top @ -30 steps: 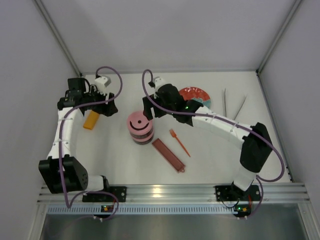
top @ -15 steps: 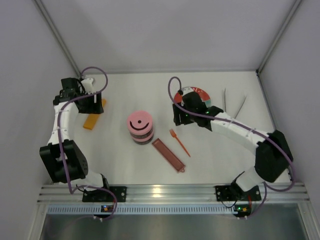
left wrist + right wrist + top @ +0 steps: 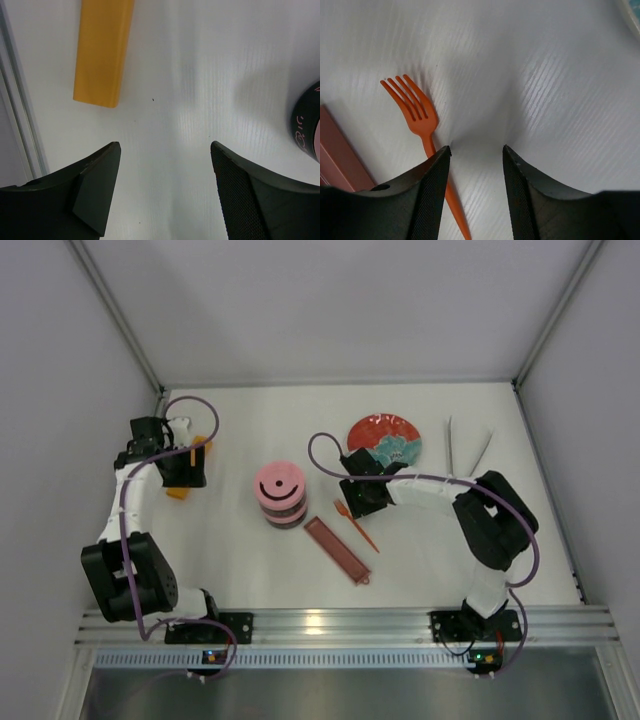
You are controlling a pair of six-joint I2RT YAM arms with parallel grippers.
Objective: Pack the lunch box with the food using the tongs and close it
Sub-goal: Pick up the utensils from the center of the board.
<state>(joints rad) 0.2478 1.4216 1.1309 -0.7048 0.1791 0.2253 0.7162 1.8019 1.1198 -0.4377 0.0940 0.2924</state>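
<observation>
White table (image 3: pixel 300 420): lunch box (image 3: pixel 279 494) sits L of right end effector (image 3: pixel 476 148), apart.

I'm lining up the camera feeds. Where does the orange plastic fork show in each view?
Top external: the orange fork lies slightly right of centre, just right of the dark-red tray.
Left wrist: not in it.
Right wrist: the orange fork is at left, tines pointing up-left.
Shared landmark: the dark-red tray, at the left edge of the right wrist view, beside the fork in both.
</observation>
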